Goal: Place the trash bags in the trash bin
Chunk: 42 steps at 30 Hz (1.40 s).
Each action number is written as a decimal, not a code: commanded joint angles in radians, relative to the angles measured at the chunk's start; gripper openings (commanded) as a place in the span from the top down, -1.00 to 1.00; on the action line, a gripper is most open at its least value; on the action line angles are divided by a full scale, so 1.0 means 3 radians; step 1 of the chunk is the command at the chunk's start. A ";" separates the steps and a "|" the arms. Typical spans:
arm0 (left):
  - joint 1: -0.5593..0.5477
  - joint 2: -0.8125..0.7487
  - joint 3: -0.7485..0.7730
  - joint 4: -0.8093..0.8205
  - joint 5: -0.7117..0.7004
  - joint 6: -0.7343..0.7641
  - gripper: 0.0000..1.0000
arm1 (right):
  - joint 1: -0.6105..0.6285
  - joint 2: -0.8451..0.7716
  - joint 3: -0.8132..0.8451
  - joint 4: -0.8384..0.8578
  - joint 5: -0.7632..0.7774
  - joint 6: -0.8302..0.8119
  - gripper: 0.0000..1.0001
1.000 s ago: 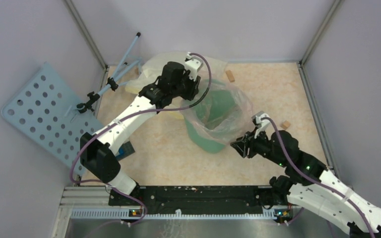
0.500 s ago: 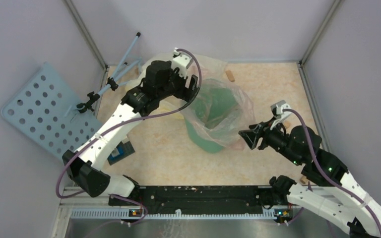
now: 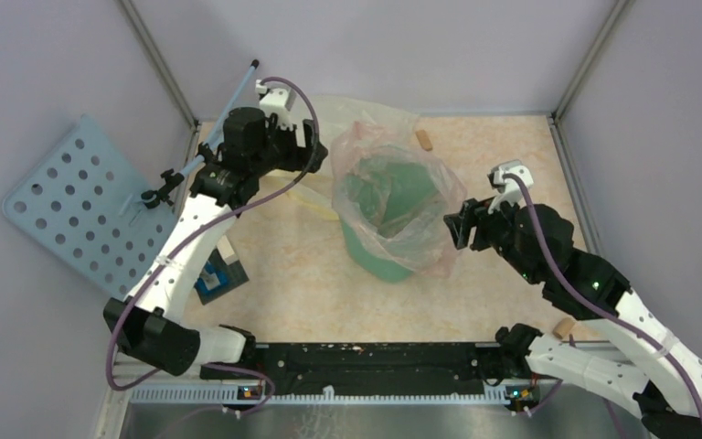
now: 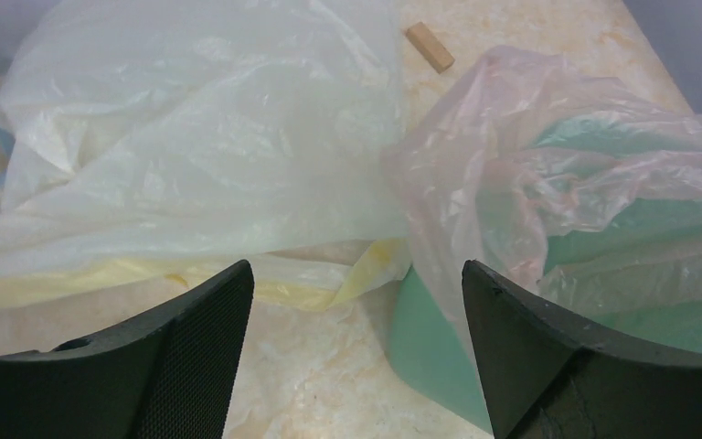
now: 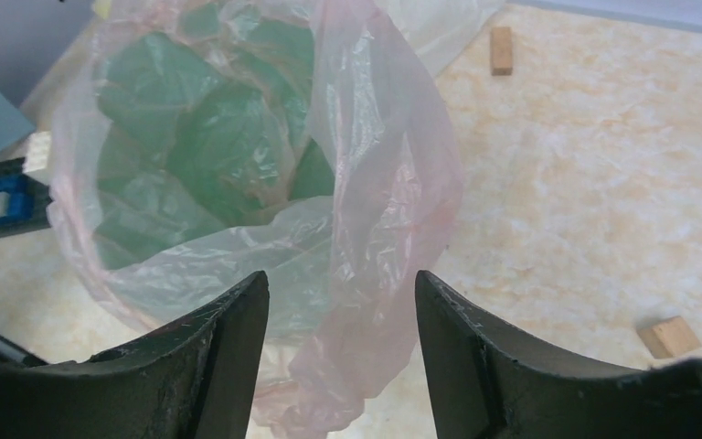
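The mint-green trash bin (image 3: 377,258) stands mid-table. The pale-pink trash bag (image 3: 441,197) lines its inside and drapes over the rim, with a loose fold hanging down the right side. My left gripper (image 3: 316,155) is open and empty, left of the bin and apart from it. In the left wrist view it (image 4: 355,274) faces the bin's wall (image 4: 430,338) and the pink bag (image 4: 512,155). My right gripper (image 3: 455,227) is open at the bin's right side. In the right wrist view it (image 5: 340,279) straddles the hanging pink fold (image 5: 375,192) without closing on it.
A pale-yellow bag (image 3: 352,112) lies behind and left of the bin, and also shows in the left wrist view (image 4: 192,137). Wooden blocks lie at the back (image 3: 424,140) and front right (image 3: 564,326). A blue perforated panel (image 3: 73,210) and a small blue-black object (image 3: 218,277) are at the left.
My left gripper has drawn back leftward from the bin's rear-left rim. My right gripper has moved up and away from the bin's front-right corner to its right side.
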 commanded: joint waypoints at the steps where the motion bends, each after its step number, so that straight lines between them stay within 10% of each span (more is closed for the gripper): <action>1: 0.0271 0.0011 -0.0161 0.0316 0.0601 -0.0375 -0.77 | 0.0028 0.0130 0.0197 -0.0087 0.0284 -0.0191 -0.20; 21: 0.0483 0.0160 -0.0406 0.0896 0.1381 -0.0678 -0.74 | 0.0028 0.0291 0.0235 0.0136 0.0329 -0.0310 0.84; 33: 0.0501 0.0344 -0.0438 0.0970 0.1544 -0.0720 -0.05 | 0.0030 0.0330 0.0223 0.0236 0.0437 -0.0384 1.00; 38: 0.0537 0.0311 -0.0531 0.0954 0.1541 -0.0669 0.80 | 0.0028 0.0336 0.0181 0.0255 0.0555 -0.0405 1.00; 42: 0.0579 0.0184 -0.0693 0.0947 0.1423 -0.0605 1.00 | 0.0031 0.0281 0.0072 0.0254 0.0688 -0.0400 1.00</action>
